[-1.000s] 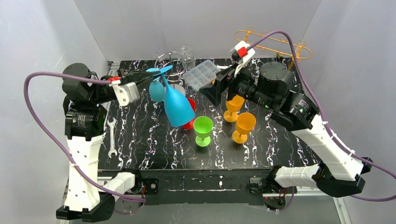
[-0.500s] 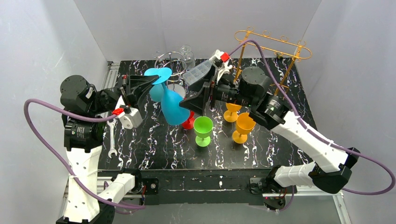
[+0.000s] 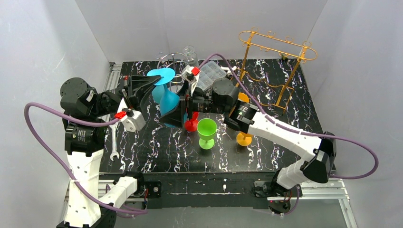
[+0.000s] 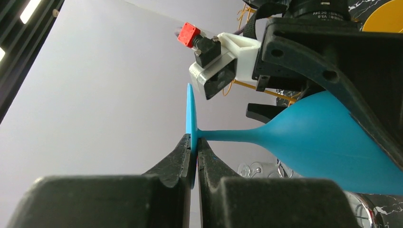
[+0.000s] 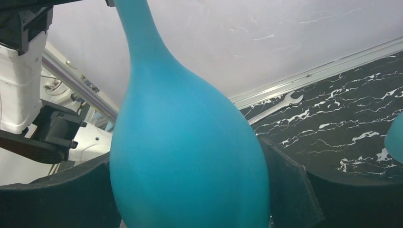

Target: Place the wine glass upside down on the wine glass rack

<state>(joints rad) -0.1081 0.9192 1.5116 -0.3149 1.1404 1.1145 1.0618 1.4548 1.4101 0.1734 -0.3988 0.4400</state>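
A blue wine glass (image 3: 167, 100) hangs upside down above the table's left-centre, foot disc up and bowl down. My left gripper (image 3: 153, 81) is shut on the rim of that foot disc; in the left wrist view its fingertips (image 4: 195, 148) pinch the thin disc, with the stem and bowl (image 4: 328, 137) running off to the right. My right gripper (image 3: 177, 111) is open wide, one finger on each side of the bowl. In the right wrist view the bowl (image 5: 190, 152) fills the gap between the black fingers (image 5: 287, 190). The gold wire wine glass rack (image 3: 278, 47) stands at the back right.
Below the held glass stand a red glass (image 3: 191, 125), a green glass (image 3: 206, 129) and two orange glasses (image 3: 244, 138). A second teal glass (image 3: 157, 93) is behind. A clear compartment box (image 3: 209, 75) and clear glassware (image 3: 189, 54) sit at the back. A wrench (image 3: 114, 140) lies left.
My right arm swung left from beside the rack, and its open jaws now straddle the blue bowl. The left arm turned and tilted the glass early on, then held still.
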